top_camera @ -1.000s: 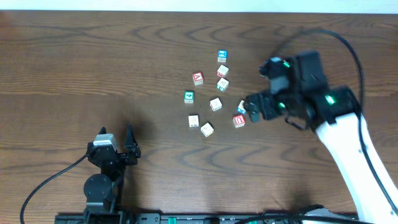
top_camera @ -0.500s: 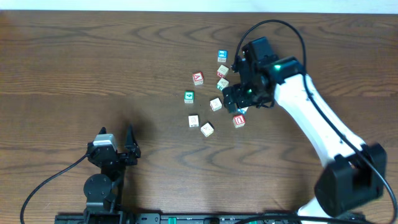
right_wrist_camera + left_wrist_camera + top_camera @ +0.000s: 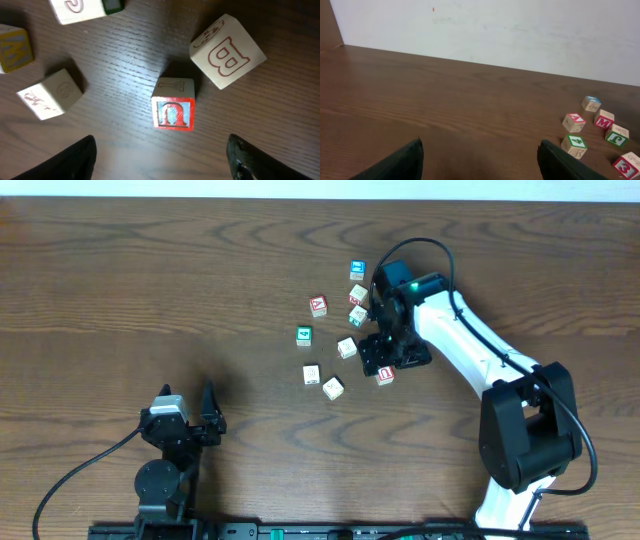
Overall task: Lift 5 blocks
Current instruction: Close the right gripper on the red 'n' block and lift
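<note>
Several small wooden blocks lie scattered mid-table. My right gripper (image 3: pixel 383 356) hovers over their right side, open, with nothing between its fingers. In the right wrist view a block with a red-outlined blue face (image 3: pixel 173 111) lies just ahead of the open right gripper (image 3: pixel 162 165), with a cream "B" block (image 3: pixel 227 51) up to the right and a cream block (image 3: pixel 50 94) to the left. From overhead the red-outlined block (image 3: pixel 385 374) shows at the gripper's lower edge; cream blocks (image 3: pixel 347 347), (image 3: pixel 312 374), (image 3: pixel 333 387) lie to its left. My left gripper (image 3: pixel 205 408) rests open near the front edge.
A green "4" cube (image 3: pixel 304 335), a red "A" cube (image 3: pixel 318 305) and a blue-topped cube (image 3: pixel 357 271) sit on the cluster's left and far side. The left wrist view shows the green "4" cube (image 3: pixel 574 145) to the right of the left gripper (image 3: pixel 480 162), over bare wood.
My right arm has swung left from beside the blocks to right over the cluster's right side, and its jaws have narrowed a little. The left arm has not moved.
</note>
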You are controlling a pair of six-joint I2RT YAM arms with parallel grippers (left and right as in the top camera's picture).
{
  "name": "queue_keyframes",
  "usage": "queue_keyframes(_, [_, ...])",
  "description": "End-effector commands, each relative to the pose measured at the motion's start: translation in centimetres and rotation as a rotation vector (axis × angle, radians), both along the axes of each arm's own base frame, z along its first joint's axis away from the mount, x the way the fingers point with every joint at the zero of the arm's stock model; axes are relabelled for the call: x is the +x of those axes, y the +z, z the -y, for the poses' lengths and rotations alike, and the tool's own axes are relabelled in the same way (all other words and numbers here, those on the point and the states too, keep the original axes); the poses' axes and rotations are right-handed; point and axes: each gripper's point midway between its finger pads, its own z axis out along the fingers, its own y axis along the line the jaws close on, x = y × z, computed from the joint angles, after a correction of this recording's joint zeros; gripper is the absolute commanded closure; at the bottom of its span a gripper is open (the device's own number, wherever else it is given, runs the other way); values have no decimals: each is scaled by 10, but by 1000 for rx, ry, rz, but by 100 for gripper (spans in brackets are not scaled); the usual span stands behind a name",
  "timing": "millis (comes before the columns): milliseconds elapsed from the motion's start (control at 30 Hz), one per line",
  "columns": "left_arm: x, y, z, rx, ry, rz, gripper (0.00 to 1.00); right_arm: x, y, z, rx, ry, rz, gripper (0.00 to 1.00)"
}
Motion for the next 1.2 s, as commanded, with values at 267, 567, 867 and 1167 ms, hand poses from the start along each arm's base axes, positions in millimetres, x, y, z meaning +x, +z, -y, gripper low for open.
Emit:
queue_keyframes(267, [-1,-18,-2,-2,12,-49,27,-21,-38,11,-38,35,-31,29])
queue_keyframes(567, [-1,-18,-2,-2,12,-49,27,-6,-39,7,-20,93,40,34])
queue_keyframes(867, [-1,-18,-2,-2,12,-49,27,6,-38,0,-4,97,91,72])
queue_keyframes(1167, [-1,-18,-2,-2,12,-49,27,-5,-38,-1,-20,36,50,78])
